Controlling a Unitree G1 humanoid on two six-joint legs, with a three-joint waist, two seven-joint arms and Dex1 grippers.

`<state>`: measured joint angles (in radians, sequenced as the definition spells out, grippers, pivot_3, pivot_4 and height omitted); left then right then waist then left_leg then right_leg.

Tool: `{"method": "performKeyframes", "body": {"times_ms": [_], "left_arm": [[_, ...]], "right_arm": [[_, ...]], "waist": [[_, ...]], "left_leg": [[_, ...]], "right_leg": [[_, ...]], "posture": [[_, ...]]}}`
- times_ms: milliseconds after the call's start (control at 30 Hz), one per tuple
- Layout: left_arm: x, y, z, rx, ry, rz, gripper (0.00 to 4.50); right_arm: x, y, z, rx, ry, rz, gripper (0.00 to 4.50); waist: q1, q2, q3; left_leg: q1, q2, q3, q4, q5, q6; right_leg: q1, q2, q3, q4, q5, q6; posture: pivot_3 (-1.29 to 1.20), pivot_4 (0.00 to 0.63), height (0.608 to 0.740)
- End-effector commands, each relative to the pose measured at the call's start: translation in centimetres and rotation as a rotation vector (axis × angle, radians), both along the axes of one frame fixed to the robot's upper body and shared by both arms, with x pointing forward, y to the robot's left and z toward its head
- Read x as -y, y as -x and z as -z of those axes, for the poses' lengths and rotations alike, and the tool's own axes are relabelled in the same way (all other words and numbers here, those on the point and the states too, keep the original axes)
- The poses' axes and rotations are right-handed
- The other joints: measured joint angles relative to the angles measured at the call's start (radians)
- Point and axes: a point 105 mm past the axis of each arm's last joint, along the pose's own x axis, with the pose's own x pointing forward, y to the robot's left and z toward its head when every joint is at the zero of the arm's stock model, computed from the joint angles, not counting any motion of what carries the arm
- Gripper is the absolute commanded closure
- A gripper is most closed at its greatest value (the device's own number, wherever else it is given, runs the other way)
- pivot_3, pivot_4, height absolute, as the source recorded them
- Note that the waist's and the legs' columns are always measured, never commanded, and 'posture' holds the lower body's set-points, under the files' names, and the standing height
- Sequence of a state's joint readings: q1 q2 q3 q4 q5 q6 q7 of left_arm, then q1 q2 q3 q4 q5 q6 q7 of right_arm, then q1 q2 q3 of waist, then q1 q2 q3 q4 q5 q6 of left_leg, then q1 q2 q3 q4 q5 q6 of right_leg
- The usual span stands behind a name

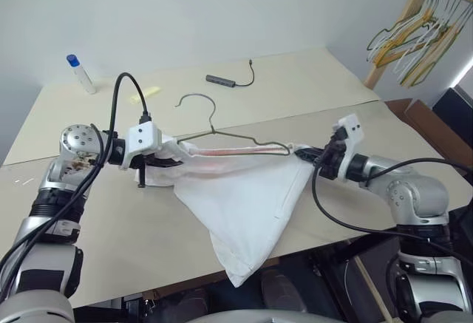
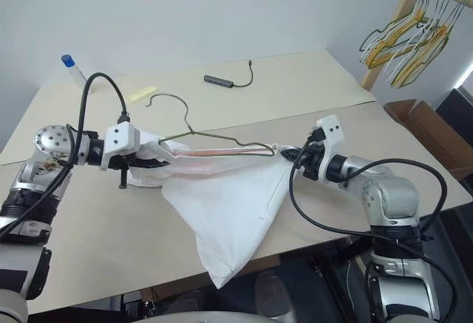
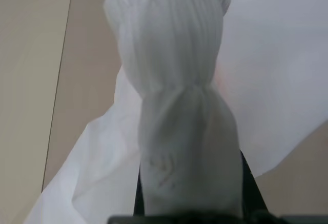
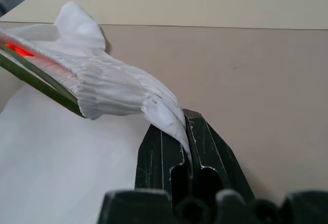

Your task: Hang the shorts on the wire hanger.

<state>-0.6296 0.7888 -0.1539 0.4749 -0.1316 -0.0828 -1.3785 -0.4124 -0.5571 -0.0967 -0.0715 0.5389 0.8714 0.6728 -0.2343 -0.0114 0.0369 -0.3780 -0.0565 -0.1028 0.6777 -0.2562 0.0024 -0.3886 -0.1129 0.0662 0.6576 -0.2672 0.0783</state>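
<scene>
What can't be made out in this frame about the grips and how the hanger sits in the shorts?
- Left gripper fingers: left wrist view, the bunched waistband of the shorts wraps over them.
- Right gripper pads: right wrist view, fabric covers the pinch point.

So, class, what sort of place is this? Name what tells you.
Probably a lab or test room for laundry tasks: a plain work table, a wooden rack of spare hangers, and a cable adapter.
</scene>
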Motion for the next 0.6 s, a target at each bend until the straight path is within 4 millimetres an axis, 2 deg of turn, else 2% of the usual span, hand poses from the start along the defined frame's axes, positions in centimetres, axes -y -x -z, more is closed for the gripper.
{"method": "performKeyframes", "body": {"times_ms": [33, 233, 400, 600], "left_arm": [[-1.4, -0.3, -2.1, 0.021, 0.077, -0.057, 4.5], [-1.4, 0.0, -1.9, 0.015, 0.078, -0.053, 4.5], [-2.1, 0.3, -0.5, 0.008, -0.031, -0.043, 4.5], [-3.8, -1.1, 1.1, 0.065, -0.185, -0.148, 4.5]], "right_arm": [[2.2, -0.3, -1.4, 0.048, 0.022, 0.065, 4.48], [2.2, -0.3, -1.5, 0.043, 0.023, 0.053, 4.48], [2.3, -0.3, -1.6, 0.044, 0.025, 0.047, 4.48], [2.4, -0.2, -2.2, 0.058, 0.025, 0.037, 4.48]], "waist": [[0.0, 0.0, 0.0], [-0.001, 0.0, 0.0], [-0.001, 0.0, 0.0], [0.001, 0.0, 0.0]], "left_leg": [[0.0, 0.0, 0.0, 0.0, 0.0, 0.0], [0.0, 0.0, 0.0, 0.0, 0.0, 0.0], [0.0, 0.0, 0.0, 0.0, 0.0, 0.0], [0.0, 0.0, 0.0, 0.0, 0.0, 0.0]], "right_leg": [[0.0, 0.0, 0.0, 0.0, 0.0, 0.0], [0.0, 0.001, 0.0, 0.0, 0.0, 0.0], [0.0, 0.0, 0.0, 0.0, 0.0, 0.0], [0.0, 0.0, 0.0, 0.0, 0.0, 0.0]], "posture": [[-0.21, 0.0, 0.74], [-0.21, 0.0, 0.74], [-0.21, 0.0, 0.74], [-0.21, 0.0, 0.74]]}}
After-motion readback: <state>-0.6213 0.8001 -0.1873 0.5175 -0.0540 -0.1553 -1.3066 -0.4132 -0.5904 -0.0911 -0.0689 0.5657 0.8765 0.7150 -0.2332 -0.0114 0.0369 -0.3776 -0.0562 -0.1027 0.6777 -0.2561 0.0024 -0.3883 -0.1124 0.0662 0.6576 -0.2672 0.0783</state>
